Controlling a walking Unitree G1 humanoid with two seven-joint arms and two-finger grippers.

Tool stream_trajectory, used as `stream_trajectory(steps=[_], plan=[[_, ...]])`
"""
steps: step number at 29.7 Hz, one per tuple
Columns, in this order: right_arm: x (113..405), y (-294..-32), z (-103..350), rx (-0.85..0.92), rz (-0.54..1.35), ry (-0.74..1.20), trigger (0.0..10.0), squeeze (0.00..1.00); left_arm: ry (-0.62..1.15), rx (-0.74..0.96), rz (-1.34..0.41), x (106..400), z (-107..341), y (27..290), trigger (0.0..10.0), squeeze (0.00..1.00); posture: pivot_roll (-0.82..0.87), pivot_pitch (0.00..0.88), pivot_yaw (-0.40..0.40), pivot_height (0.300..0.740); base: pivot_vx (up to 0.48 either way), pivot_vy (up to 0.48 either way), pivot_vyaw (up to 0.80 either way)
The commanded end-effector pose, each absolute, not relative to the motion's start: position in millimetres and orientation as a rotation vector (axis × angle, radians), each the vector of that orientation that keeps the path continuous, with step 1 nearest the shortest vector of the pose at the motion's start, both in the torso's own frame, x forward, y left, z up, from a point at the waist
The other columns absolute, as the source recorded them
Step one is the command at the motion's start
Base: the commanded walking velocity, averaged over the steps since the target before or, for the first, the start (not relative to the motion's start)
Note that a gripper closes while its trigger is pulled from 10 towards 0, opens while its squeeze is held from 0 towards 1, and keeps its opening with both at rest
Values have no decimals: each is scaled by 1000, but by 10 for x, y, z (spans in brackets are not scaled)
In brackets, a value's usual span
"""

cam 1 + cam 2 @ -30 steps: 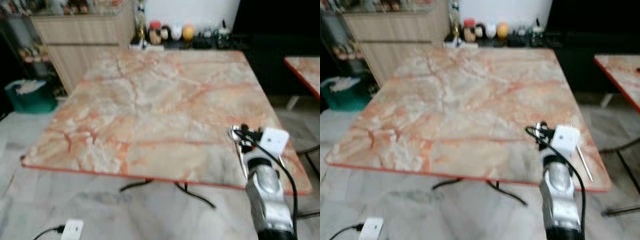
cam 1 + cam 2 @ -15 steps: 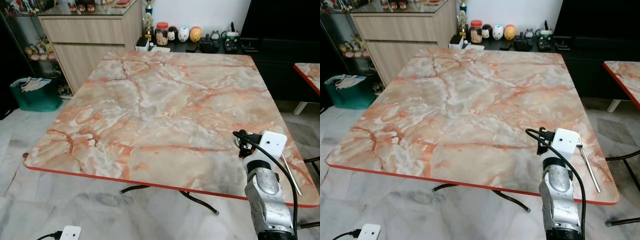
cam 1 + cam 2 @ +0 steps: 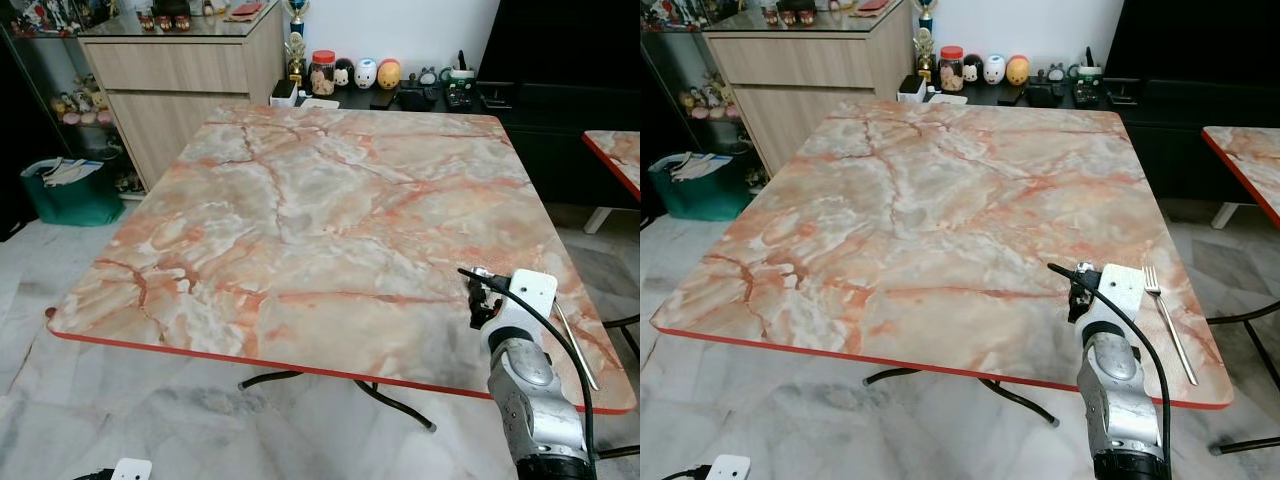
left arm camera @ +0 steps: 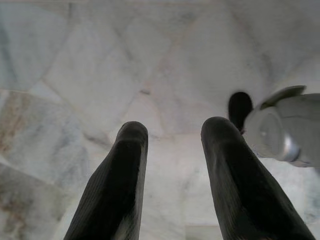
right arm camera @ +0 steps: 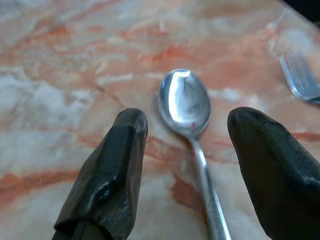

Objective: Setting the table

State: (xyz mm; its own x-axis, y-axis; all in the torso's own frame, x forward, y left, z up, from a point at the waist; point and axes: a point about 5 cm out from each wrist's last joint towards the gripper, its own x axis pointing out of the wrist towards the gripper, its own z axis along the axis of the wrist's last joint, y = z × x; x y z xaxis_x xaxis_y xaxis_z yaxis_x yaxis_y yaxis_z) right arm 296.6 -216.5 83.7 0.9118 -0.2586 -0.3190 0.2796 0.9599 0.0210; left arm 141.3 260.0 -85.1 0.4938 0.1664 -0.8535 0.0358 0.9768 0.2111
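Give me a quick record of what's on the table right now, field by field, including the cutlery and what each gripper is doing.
Table: marble-patterned top with a red edge
Spoon: lying flat on the table, between the right gripper's fingers, not held
Fork: on the table, beside the spoon near the table's right edge
Right gripper: open, low over the spoon
Left gripper: open, idle, pointing at the floor

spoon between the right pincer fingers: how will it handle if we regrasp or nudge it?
The spoon looks like polished metal, so probably stiff and slippery against the right pincer, whose fingers stand open either side of it. It lies flat on the smooth marble table, so a nudge would likely make it slide or spin rather than roll. Thin handle: little to pinch.
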Motion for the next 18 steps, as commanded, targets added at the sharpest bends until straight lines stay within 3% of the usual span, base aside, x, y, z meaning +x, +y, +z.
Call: stream_trajectory(steps=[1,8,18], plan=[[2991,-2164,843,72,-271,336,10000,0,1059,214,79,1420,-860,2571,10000,0,55,0,-2,711,0,0,0],[3022,-2211,858,73,-286,346,10000,0,1057,212,81,1431,-859,2563,10000,0,53,0,0,711,0,0,0],[3023,-2224,796,113,-284,385,10000,0,1058,222,114,1395,-787,2803,10000,0,55,0,0,711,0,0,0]])
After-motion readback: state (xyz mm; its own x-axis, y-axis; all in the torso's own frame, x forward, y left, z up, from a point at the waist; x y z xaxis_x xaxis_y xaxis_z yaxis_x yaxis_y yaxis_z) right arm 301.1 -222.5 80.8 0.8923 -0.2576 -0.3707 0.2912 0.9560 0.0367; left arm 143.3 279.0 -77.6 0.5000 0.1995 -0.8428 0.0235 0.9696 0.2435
